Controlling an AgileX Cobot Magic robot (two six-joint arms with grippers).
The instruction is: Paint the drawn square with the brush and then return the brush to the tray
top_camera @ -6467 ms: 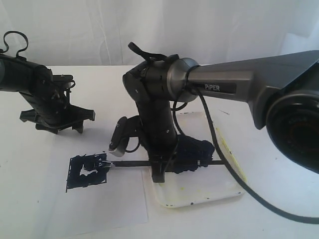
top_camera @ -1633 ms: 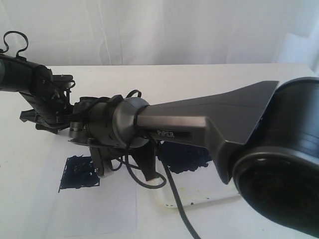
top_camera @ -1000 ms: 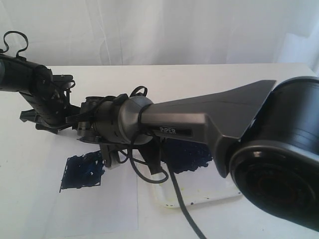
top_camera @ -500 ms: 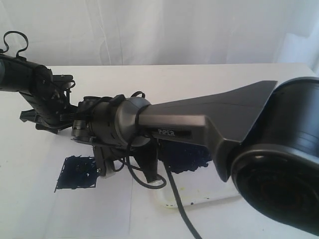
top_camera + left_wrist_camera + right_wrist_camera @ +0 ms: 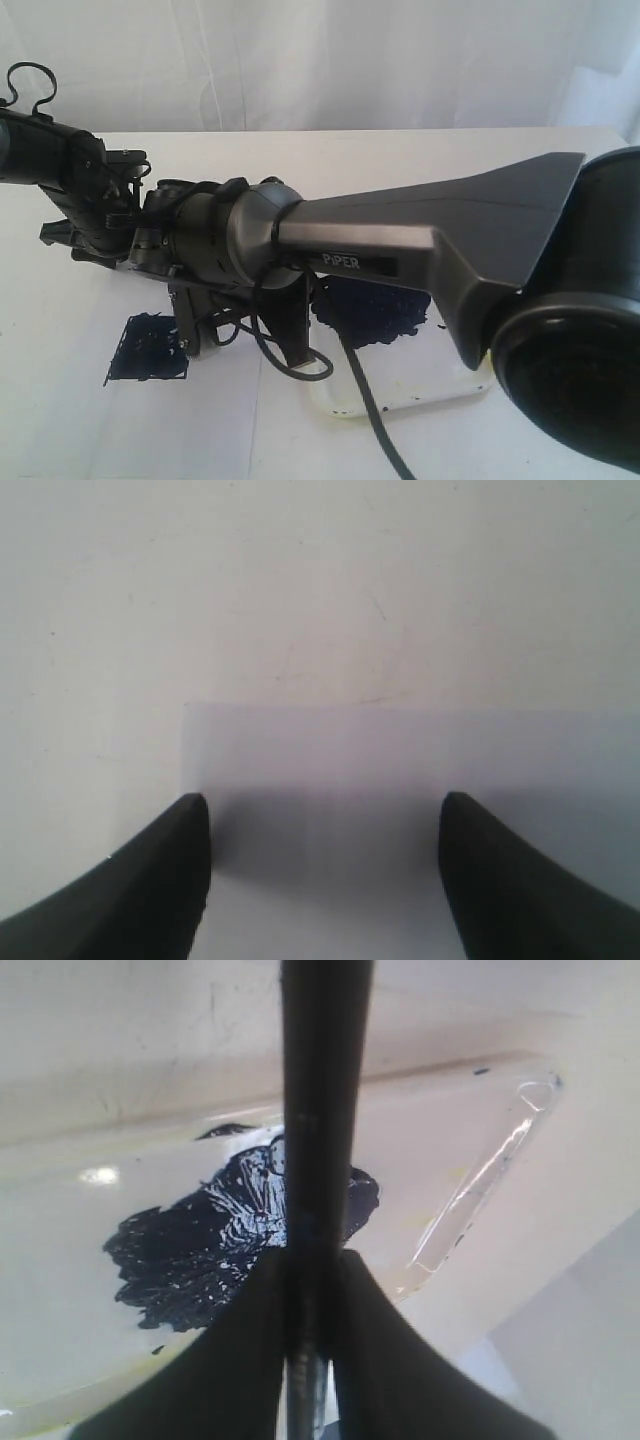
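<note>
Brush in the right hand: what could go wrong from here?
1. The brush is pinched only by its thin handle in the right hand; pressing could twist it.
2. The arm's cable hangs low over the tray beside the paint blob and may smear it.
3. The paper looks unpinned; strokes may slide it.

Work surface: a white table (image 5: 420, 165) fills the lower two thirds of the exterior view. Its far edge runs level across the upper third of the frame. Behind it hangs a white fabric backdrop (image 5: 300, 60) with soft vertical folds, most visible at upper left and upper right. Lighting is diffuse, brightest at upper right. In the left wrist view the tabletop shows faint scuffs.
</note>
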